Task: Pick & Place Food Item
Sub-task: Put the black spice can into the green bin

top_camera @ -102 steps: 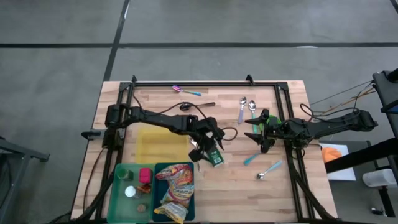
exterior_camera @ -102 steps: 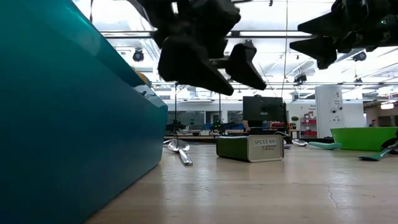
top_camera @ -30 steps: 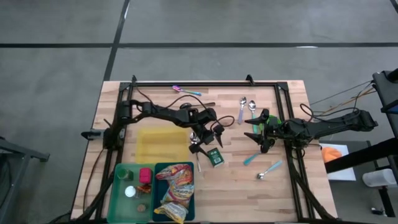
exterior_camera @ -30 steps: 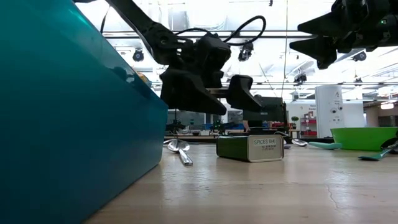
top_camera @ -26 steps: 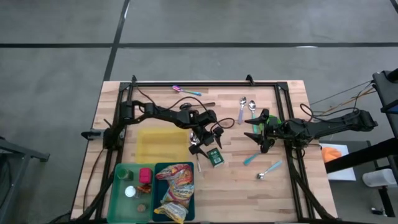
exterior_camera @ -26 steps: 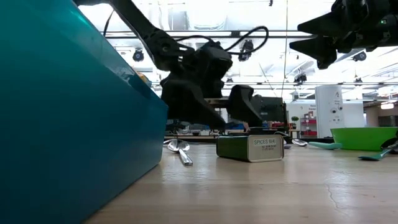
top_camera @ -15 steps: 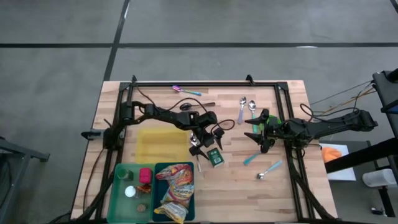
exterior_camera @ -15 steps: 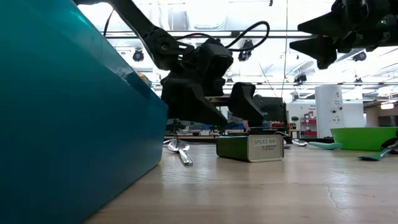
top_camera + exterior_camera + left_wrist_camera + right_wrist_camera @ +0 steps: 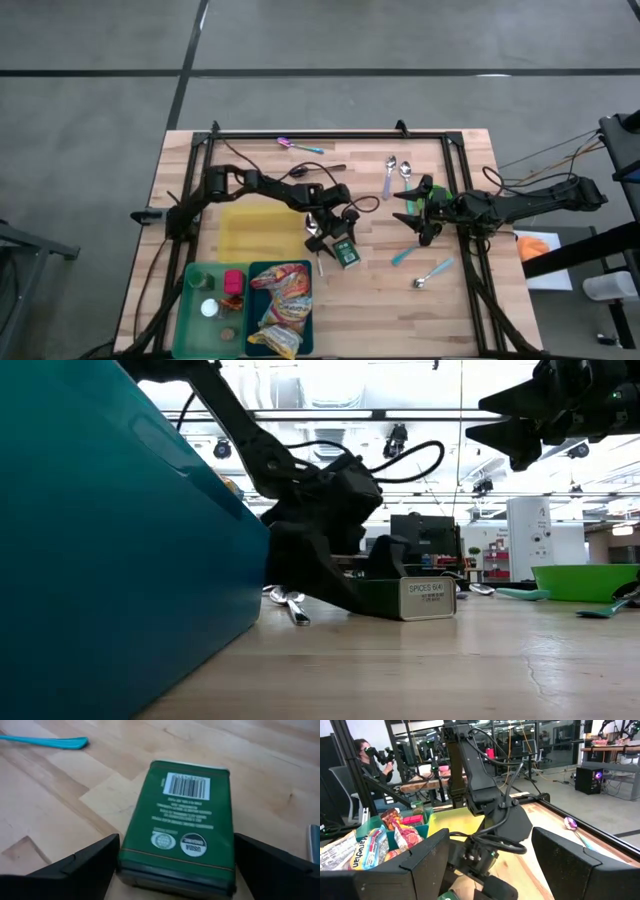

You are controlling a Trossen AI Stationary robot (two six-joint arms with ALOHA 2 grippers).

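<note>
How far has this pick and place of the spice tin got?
Done: the left gripper is down at the green tin, open, a finger on each side. In hand: nothing yet; the tin lies flat on the table, not gripped. Left: close, lift and place it; the destination isn't clear. The right gripper waits open above the table's right side.

On the wooden worktop (image 9: 380,290), the left hand (image 9: 330,236) is hanging low over a small green tin (image 9: 346,252), just beside a yellow board (image 9: 258,230). The right hand (image 9: 412,212) is hovering well apart, near two metal spoons (image 9: 396,172). A teal bin (image 9: 252,300) is holding snack packets (image 9: 280,300).
</note>
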